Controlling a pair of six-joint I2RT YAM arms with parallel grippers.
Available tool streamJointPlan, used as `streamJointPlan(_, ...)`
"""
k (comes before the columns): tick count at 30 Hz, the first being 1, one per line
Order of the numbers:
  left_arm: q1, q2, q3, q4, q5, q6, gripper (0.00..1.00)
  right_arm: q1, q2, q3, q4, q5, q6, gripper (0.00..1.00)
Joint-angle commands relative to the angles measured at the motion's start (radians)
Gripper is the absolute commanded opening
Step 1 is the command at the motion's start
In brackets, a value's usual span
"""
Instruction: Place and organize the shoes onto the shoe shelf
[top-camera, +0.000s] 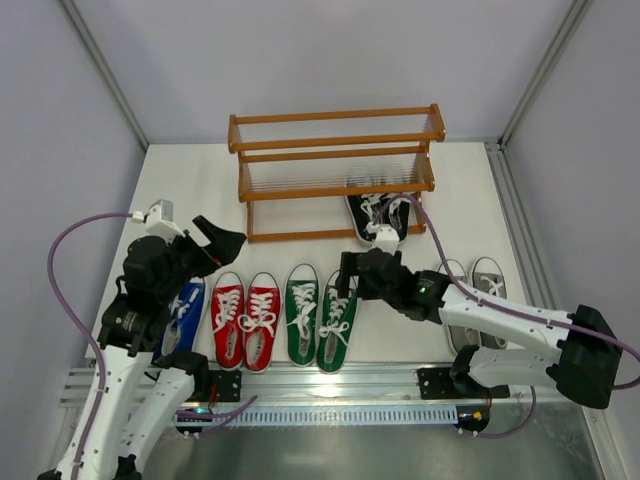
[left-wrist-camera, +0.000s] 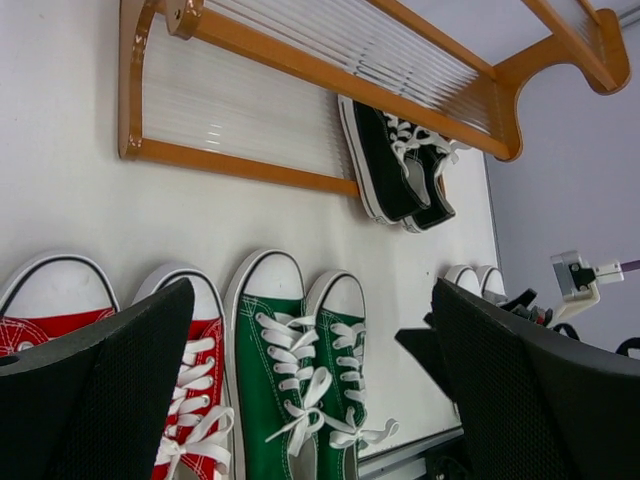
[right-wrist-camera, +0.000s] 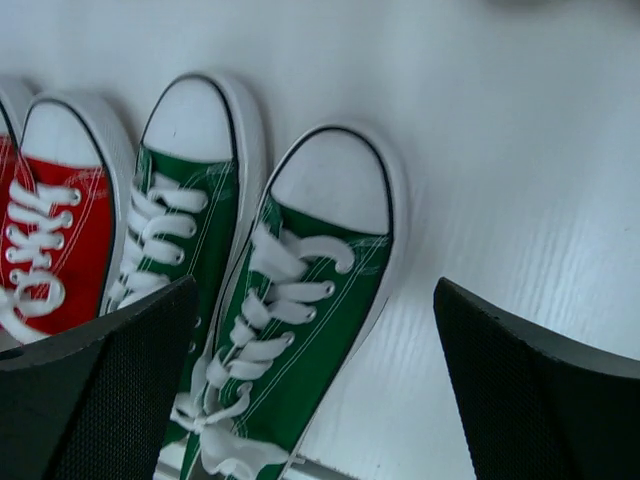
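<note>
Shelf: black pair at its lower right end. Blue pair (partly hidden by an arm), red pair, green pair, grey pair: rowed before the shelf. Left gripper, right gripper: spread wide, empty, also before the shelf.

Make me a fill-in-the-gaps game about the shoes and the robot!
The shoes at the shelf are ____.
The red pair lies between the green pair and the ____ one.
The left pincer and right pincer are both ____.
Missing words: black, blue, open.
</note>
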Motion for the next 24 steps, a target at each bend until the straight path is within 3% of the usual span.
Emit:
streamJointPlan(1, -0.003, -0.001, -0.027, 0.005, 0.019, 0.021, 1.0, 0.129, 0.076, 0.084, -0.085, 0.007, 0.152, 1.0)
streamJointPlan(5, -0.001, -0.023, -0.068, 0.03, 0.059, 0.018, 1.0, 0.224, 0.197, 0.237, -0.201, 0.066, 0.252, 1.0)
streamJointPlan(15, -0.001, -0.035, -0.126, 0.028, 0.154, 0.03, 1.0, 0.367, 0.26, 0.325, -0.368, 0.184, 0.505, 1.0)
streamJointPlan(19, -0.033, 0.043, -0.13, 0.085, 0.327, 0.053, 1.0, 0.378, 0.216, 0.376, -0.654, 0.368, 0.686, 1.0)
streamJointPlan(21, -0.108, 0.127, -0.078, -0.007, 0.206, 0.084, 1.0, 0.378, 0.143, 0.376, -0.771, 0.486, 0.793, 1.0)
streamJointPlan(22, -0.222, 0.143, -0.071, -0.016, 0.143, 0.092, 1.0, 0.376, 0.115, 0.371, -0.796, 0.515, 0.818, 1.0)
streamJointPlan(24, -0.347, 0.178, -0.067, 0.011, -0.009, 0.072, 1.0, 0.366, 0.057, 0.35, -0.833, 0.575, 0.833, 1.0)
